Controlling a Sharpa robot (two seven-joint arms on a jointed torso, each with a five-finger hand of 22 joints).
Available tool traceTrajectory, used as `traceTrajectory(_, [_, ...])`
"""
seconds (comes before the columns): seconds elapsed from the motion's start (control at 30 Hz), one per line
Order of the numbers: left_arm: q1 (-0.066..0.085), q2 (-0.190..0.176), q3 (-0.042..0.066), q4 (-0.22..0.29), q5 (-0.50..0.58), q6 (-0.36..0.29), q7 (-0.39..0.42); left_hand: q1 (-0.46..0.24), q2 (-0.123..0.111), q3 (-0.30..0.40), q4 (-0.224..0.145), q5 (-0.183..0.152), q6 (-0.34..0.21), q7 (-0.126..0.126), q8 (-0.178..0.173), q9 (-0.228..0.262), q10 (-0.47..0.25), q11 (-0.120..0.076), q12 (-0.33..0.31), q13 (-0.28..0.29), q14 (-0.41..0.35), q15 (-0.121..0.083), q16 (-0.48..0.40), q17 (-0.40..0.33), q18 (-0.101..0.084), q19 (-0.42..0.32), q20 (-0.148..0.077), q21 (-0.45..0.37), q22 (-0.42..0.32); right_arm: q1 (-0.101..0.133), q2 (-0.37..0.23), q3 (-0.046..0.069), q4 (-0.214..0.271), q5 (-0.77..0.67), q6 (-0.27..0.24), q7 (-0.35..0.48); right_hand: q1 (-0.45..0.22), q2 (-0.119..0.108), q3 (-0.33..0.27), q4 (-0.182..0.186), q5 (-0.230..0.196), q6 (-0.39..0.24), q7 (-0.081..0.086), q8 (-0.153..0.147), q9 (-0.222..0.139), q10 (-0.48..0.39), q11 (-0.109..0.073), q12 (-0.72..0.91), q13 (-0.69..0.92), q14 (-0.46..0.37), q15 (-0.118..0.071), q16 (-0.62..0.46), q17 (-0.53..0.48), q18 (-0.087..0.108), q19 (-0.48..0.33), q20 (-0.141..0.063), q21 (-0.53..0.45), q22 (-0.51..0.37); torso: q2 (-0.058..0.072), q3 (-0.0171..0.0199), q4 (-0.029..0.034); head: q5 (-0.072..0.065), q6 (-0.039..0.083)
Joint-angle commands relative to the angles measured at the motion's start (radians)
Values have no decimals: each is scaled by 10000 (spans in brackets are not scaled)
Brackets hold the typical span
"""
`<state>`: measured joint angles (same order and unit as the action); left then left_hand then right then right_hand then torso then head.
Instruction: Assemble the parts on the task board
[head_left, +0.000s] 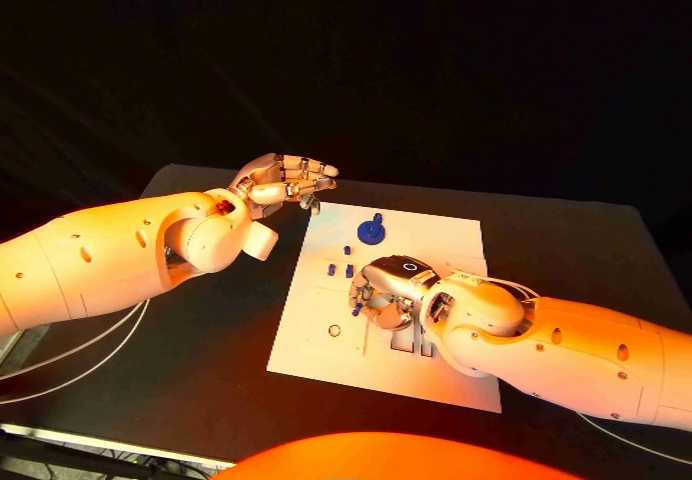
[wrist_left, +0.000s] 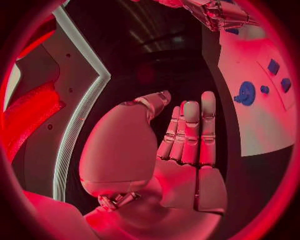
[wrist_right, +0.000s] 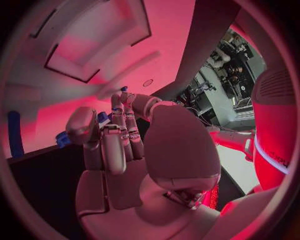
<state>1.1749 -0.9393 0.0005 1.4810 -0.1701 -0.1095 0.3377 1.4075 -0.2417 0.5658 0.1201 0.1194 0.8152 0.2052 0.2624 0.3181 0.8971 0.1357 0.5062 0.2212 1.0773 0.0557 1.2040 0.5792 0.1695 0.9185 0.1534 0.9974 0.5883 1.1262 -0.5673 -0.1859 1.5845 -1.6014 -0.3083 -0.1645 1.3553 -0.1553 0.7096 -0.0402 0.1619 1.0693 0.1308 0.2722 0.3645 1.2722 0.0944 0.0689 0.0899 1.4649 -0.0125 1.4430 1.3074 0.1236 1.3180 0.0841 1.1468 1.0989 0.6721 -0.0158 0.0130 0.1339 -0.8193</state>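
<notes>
The task board (head_left: 433, 235) is a white plate lying in the middle of the black table (head_left: 188, 350), its long side running from near to far. On its far part sits a round blue part (head_left: 371, 232), like a small wheel with a stub on top. Just nearer than that, towards the board's left side, stand a few small blue pegs (head_left: 340, 268).

The left hand (head_left: 284, 180) is raised off the far left corner of the board, over the table. Its fingers (wrist_left: 190, 131) lie straight and side by side, with the thumb apart, and nothing rests in it. In the left wrist view the round blue part (wrist_left: 245, 93) and small blue blocks (wrist_left: 274, 66) lie on the white board well apart from those fingers.

The right hand (head_left: 389, 290) is down over the middle of the board, its back turned up, fingers curled towards the surface beside the pegs. From the right wrist view its fingers (wrist_right: 122, 127) are bent close together with small blue pieces (wrist_right: 103, 118) at their tips; whether it grips one I cannot tell.
</notes>
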Motion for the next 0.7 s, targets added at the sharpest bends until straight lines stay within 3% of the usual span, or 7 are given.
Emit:
traceTrajectory(0.03, [6,21,9,5,-24,138,28,71,15,-74,-2,61,-57,-7,-27,3,-46,8,-52,-8,-21,58,42,-4,151,35,31,-69,-11,-19,18,-10,5,-175,157,-85,-10,54,29,1,24,26,48,41,9,385,-315,28,7,648,-41,49,387,-107,-96,-2,-34,-8,-3,0,-3,-15,9])
traceTrajectory(0.2, [6,34,9,-5,-24,131,38,71,15,-74,-2,61,-57,-7,-27,3,-46,8,-52,-8,-21,58,42,-4,151,35,31,-69,-11,-24,62,-12,-4,-195,241,-155,-17,53,32,-3,23,21,50,41,15,384,-314,24,8,645,-39,44,375,-104,-104,-1,-42,-15,-15,-8,2,-11,37])
traceTrajectory(0.37, [6,41,8,-6,-24,132,37,69,12,-88,5,56,-61,-2,-25,5,-59,14,-51,-10,-18,63,51,15,151,36,36,-74,-15,-27,121,-18,-21,-204,725,-257,-94,21,1,9,9,-12,67,40,38,360,-300,3,8,641,-25,45,363,-96,-141,11,-75,-42,-6,-4,5,-23,49])
traceTrajectory(0.7, [6,40,8,5,-24,128,35,69,12,-88,5,56,-61,-2,-25,5,-59,14,-51,-10,-18,63,51,15,151,36,36,-74,-15,-33,182,-48,7,-185,979,-262,-560,-212,-710,165,-40,-107,4,138,241,294,-322,-34,44,631,-16,75,329,-88,-203,54,-162,-45,3,0,-5,-28,61])
